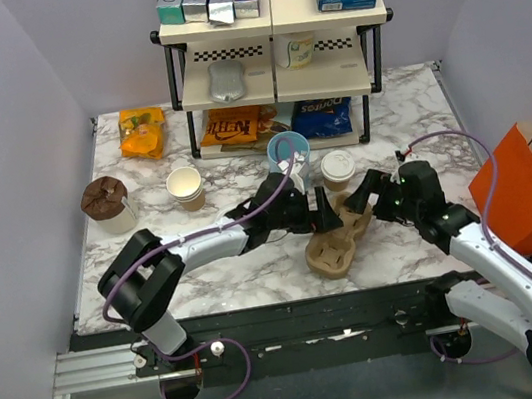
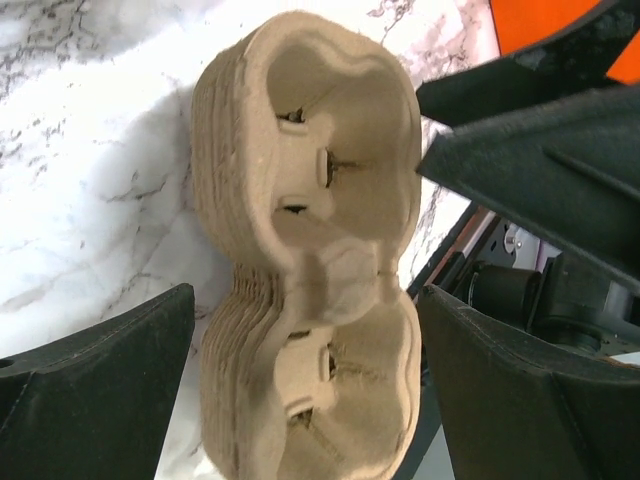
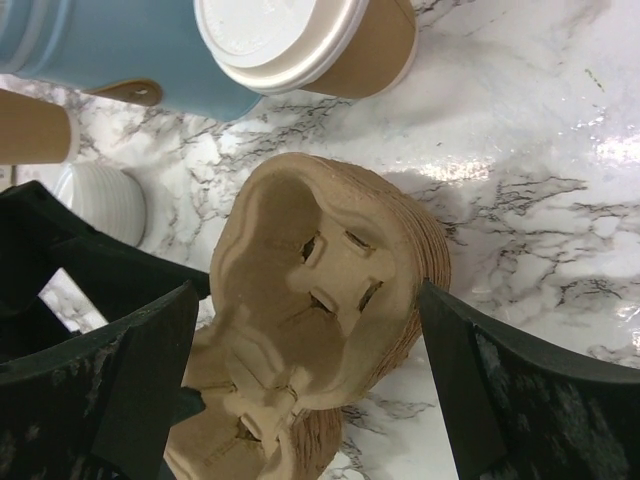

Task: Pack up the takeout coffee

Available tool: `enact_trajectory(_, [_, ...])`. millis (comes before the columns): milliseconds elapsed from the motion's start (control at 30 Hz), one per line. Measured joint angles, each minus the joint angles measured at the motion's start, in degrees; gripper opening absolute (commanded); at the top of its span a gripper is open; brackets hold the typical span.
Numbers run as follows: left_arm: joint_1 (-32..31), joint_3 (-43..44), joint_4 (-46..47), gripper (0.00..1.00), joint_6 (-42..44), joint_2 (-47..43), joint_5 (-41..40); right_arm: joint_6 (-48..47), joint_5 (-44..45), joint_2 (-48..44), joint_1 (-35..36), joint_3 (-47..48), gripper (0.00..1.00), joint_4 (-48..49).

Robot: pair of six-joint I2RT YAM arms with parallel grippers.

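Packing not yet begun. We see the takeout coffee (image 1: 338, 168) standing on the marble table (image 1: 143, 189) at 12 o'clock from the pulp cup carrier stack (image 1: 336, 241). The left gripper (image 1: 325, 208) and right gripper (image 1: 361, 203) straddle the stack, fingers apart, holding nothing.

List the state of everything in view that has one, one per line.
takeout coffee: upright, lid on, not packed.
carrier stack: wells empty.
left gripper: open, straddling carrier stack.
right gripper: open, straddling carrier stack.
blue cup: upright, no lid.
paper cup: upright, no lid.
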Motion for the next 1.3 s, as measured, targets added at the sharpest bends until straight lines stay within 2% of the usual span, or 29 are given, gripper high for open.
enact_trajectory(367, [0.1,4.4,-2.3,0.91,0.3,2.9,-0.3,1.2,-5.9,-3.4,-0.4,-3.1,0.98,6.5])
enact_trajectory(667, [0.8,5.4,-4.7,0.76,0.7,4.4,-1.9,2.1,-9.6,-3.0,-0.6,-4.4,0.97,13.1])
enact_trajectory(1067, [0.5,6.2,-7.7,0.75,0.2,5.6,-2.4,3.8,-14.2,-1.3,-1.2,-5.7,0.97,19.0])
enact_trajectory(1300, [-0.2,6.2,-7.6,0.76,0.4,5.2,-2.4,2.9,-11.0,-5.0,-0.9,-5.7,0.97,12.9])
